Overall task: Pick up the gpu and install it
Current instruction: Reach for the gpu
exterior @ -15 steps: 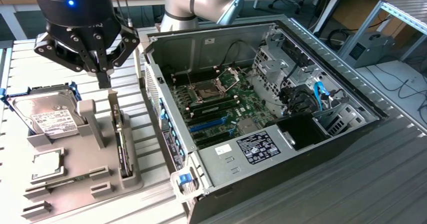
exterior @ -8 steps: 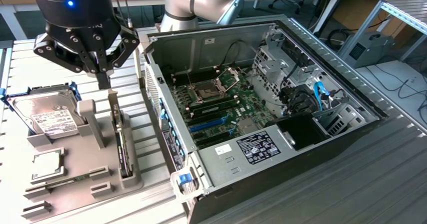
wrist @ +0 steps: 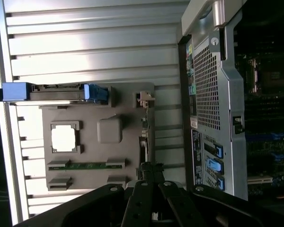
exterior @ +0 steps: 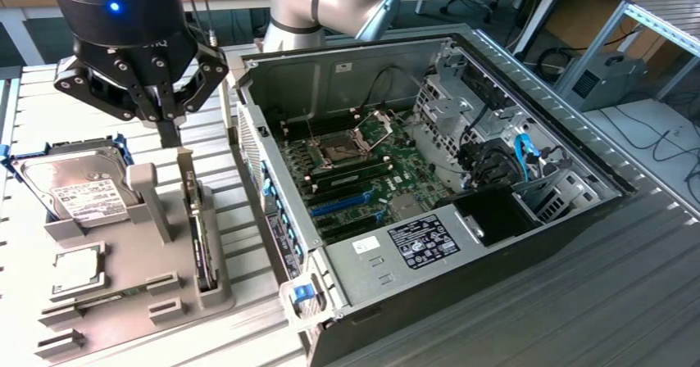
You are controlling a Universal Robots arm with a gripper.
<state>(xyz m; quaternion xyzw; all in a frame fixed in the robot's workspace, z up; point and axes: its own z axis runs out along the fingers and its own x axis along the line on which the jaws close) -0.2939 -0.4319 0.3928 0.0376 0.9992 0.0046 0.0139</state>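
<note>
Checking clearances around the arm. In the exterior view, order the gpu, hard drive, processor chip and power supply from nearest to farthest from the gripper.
From the gripper:
1. gpu, standing on edge just below it.
2. hard drive, toward the exterior view's left.
3. processor chip, lower on the gray holder.
4. power supply, inside the case, exterior view's right.
</note>
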